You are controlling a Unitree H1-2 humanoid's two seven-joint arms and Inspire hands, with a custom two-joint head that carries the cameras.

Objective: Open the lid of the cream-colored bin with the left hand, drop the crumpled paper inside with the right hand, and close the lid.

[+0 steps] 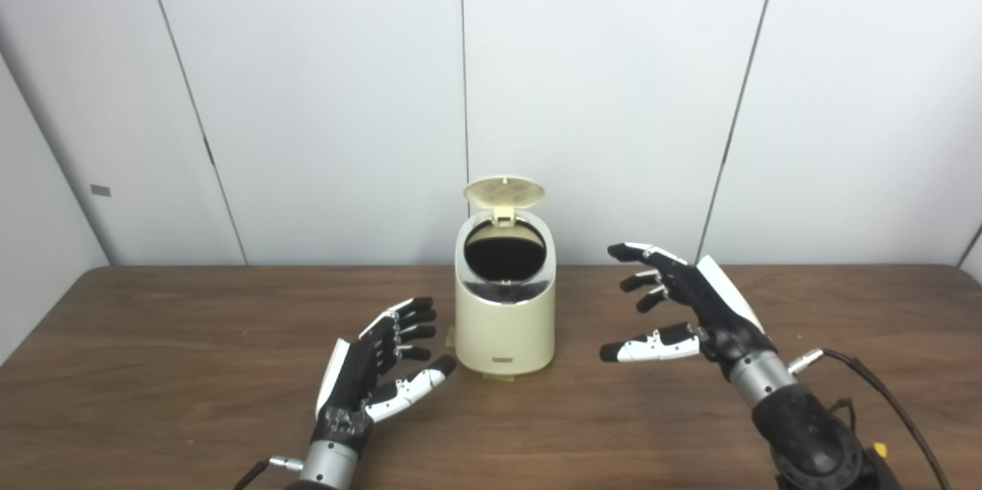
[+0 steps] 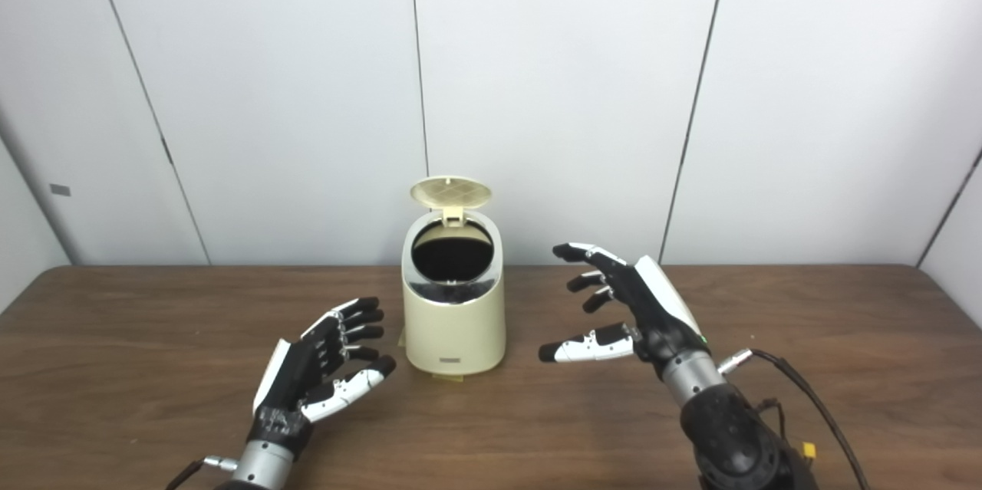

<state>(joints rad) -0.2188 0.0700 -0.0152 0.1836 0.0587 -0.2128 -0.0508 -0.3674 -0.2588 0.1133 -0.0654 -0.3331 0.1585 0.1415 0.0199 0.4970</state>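
My left hand (image 1: pixel 376 371) rests low over the near table, fingers spread and holding nothing, just left of the cream-colored bin (image 1: pixel 505 314). My right hand (image 1: pixel 687 302) hovers to the bin's right, raised a little, fingers apart and empty as well. I see no crumpled paper in either hand or anywhere on the table; the bin's dark mouth hides whatever lies inside, so I cannot tell if the paper is in there.

The lid (image 1: pixel 504 192) stands upright on its hinge at the far rim. I judge the step left to me is closing it. To do that well I would lift my left hand over the far side of the bin, touch the lid's top edge with my fingertips, and push it gently forward and down, so the light bin does not slide or tip.

The table (image 1: pixel 153 367) is dark brown wood grain, with pale wall panels (image 1: pixel 322 91) behind it. A black cable (image 1: pixel 882 390) trails from my right wrist.
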